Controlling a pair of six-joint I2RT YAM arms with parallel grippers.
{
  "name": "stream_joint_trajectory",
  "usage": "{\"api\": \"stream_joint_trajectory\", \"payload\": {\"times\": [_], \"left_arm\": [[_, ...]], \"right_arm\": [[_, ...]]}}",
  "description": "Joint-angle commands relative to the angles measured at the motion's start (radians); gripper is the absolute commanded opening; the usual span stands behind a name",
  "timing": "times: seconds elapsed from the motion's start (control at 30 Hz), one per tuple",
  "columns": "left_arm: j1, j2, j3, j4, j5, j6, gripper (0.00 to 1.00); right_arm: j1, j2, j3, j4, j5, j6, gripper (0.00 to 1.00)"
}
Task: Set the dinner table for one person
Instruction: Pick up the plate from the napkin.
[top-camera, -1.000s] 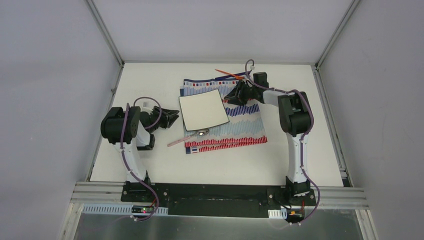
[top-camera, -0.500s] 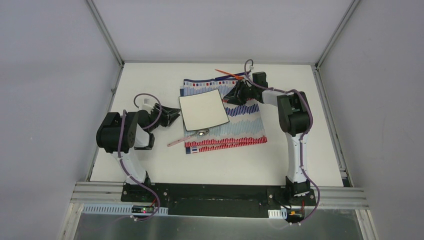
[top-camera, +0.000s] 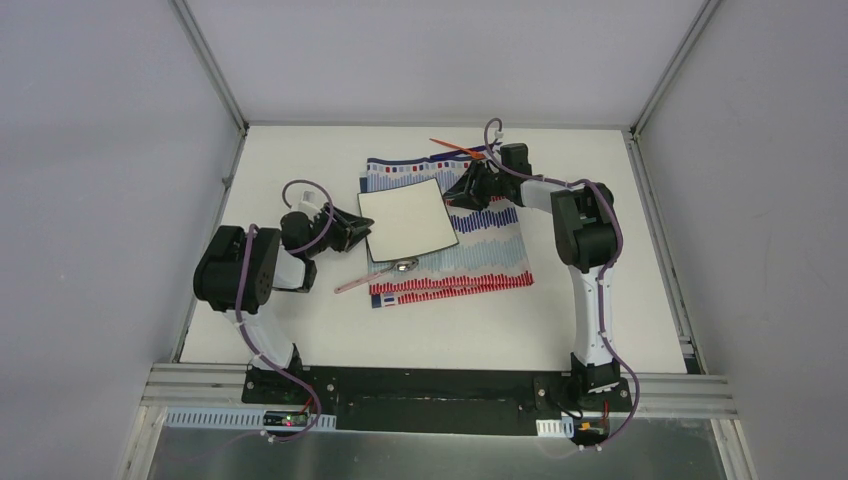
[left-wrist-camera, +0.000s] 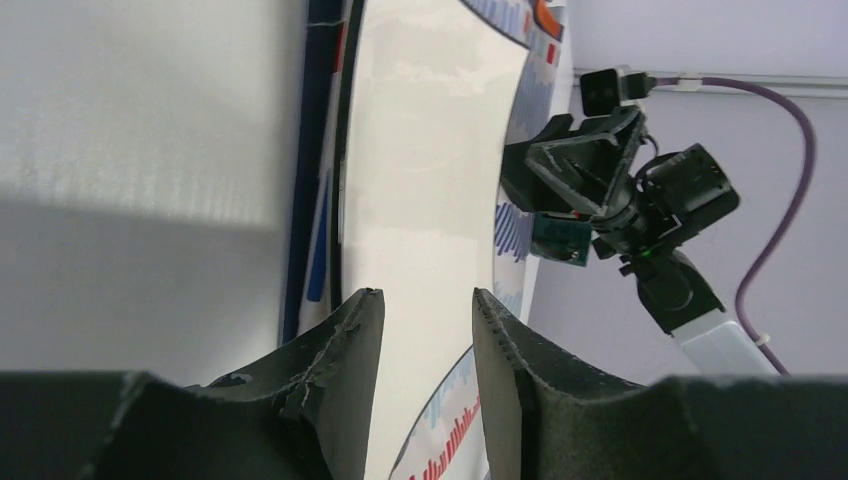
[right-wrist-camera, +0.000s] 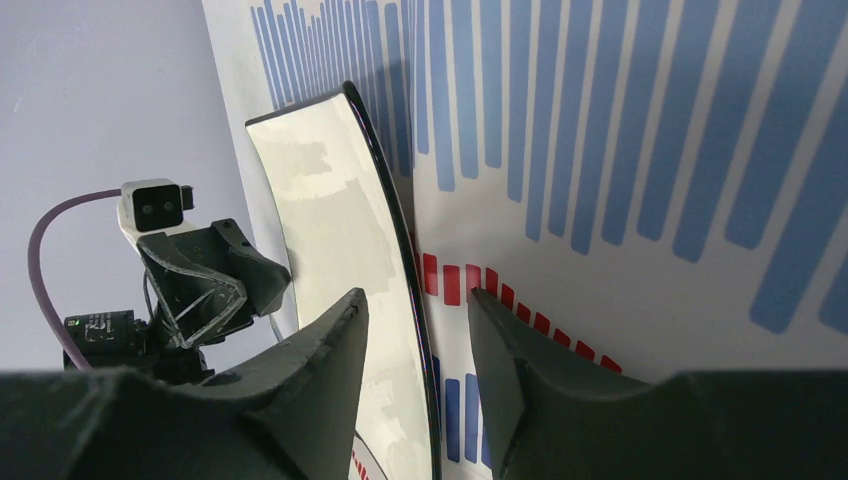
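The white surface (top-camera: 300, 330) fills the floor of the cell, with grey rails along its edges and the 2 arm bases bolted at its near side. A cloth (top-camera: 490, 250) striped in red, blue and white lies near its middle. A square white plate (top-camera: 405, 220) with a dark rim lies flat on the cloth's left part.

Just in front of the plate's near edge lies a spoon (top-camera: 375, 277). Its bowl is on the cloth and its handle slants off onto the bare surface. A thin orange stick (top-camera: 455, 147) lies by the cloth's far edge (too small to say what it is).

The left claw (top-camera: 360, 232) sits low at the plate's left edge, turned on its side. Its fingers (left-wrist-camera: 360, 340) stand a narrow way apart, with the plate's edge below them. Whether either pad touches the plate I cannot tell.

The right claw (top-camera: 462, 192) is at the plate's far right corner, facing the left one across the plate. It stands somewhat wider, with 1 finger on the plate's side and 1 on the cloth's side. The dark rim runs between them, clear of both, so nothing is held.
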Motion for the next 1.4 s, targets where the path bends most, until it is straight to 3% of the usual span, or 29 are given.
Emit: {"api": "stream_joint_trajectory", "payload": {"times": [0.0, 0.13, 0.23, 1.07, 1.2, 1.37], "left_arm": [[0.001, -0.091, 0.027, -0.155, -0.043, 0.092, 0.40], [0.000, -0.190, 0.043, -0.349, -0.093, 0.181, 0.40], [0.001, -0.214, 0.052, -0.408, -0.112, 0.207, 0.40], [-0.001, -0.018, 0.075, -0.181, -0.047, 0.128, 0.39], [-0.002, -0.038, 0.070, -0.202, -0.051, 0.142, 0.39], [-0.001, -0.059, 0.064, -0.222, -0.061, 0.159, 0.39]], "right_arm": [[0.042, 0.059, -0.013, -0.077, 0.082, -0.042, 0.47], [0.043, 0.063, -0.015, -0.077, 0.083, -0.042, 0.46], [0.046, 0.063, -0.012, -0.075, 0.083, -0.039, 0.46], [0.067, 0.092, 0.013, -0.079, 0.088, -0.028, 0.46], [0.070, 0.071, 0.032, -0.173, 0.142, -0.084, 0.45], [0.056, -0.086, 0.015, -0.303, 0.276, -0.181, 0.45]]}}
